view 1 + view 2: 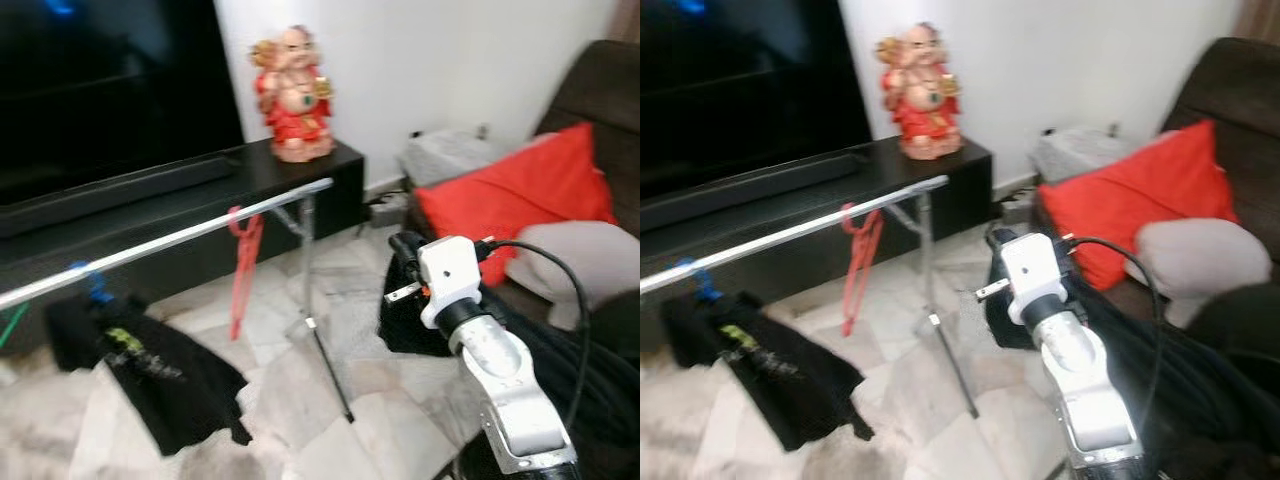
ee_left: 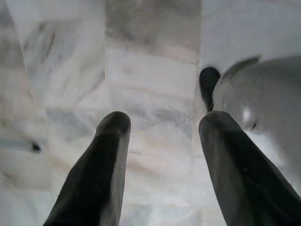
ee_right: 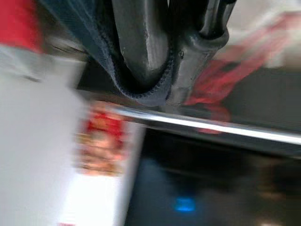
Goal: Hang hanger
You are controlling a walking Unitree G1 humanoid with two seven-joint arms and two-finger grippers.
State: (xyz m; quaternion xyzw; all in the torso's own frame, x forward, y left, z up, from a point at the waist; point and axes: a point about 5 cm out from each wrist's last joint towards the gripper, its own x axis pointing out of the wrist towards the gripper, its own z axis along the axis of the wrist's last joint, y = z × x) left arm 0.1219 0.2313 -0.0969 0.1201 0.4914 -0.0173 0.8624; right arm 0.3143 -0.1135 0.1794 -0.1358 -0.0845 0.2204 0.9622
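A silver clothes rail point(image 1: 180, 238) crosses the room on a thin stand point(image 1: 310, 270). A red hanger point(image 1: 243, 265) hangs near its right end. Further left, a blue hanger point(image 1: 95, 285) carries a black shirt point(image 1: 160, 375). My right gripper point(image 1: 405, 248) is raised to the right of the rail's end, level with it and apart from it. It is shut on a dark garment point(image 1: 410, 320) that droops below it. In the right wrist view the cloth's hem point(image 3: 141, 94) is pinched between the fingers point(image 3: 141, 42), with the rail point(image 3: 211, 126) beyond. Any hanger in the garment is hidden. My left gripper point(image 2: 164, 122) hangs open over the marble floor.
A black TV stand point(image 1: 200, 200) with a red figurine point(image 1: 295, 95) stands behind the rail. A brown sofa with a red cushion point(image 1: 520, 190) and a grey cushion point(image 1: 585, 255) is on the right. A green hanger's edge point(image 1: 10, 325) shows at far left.
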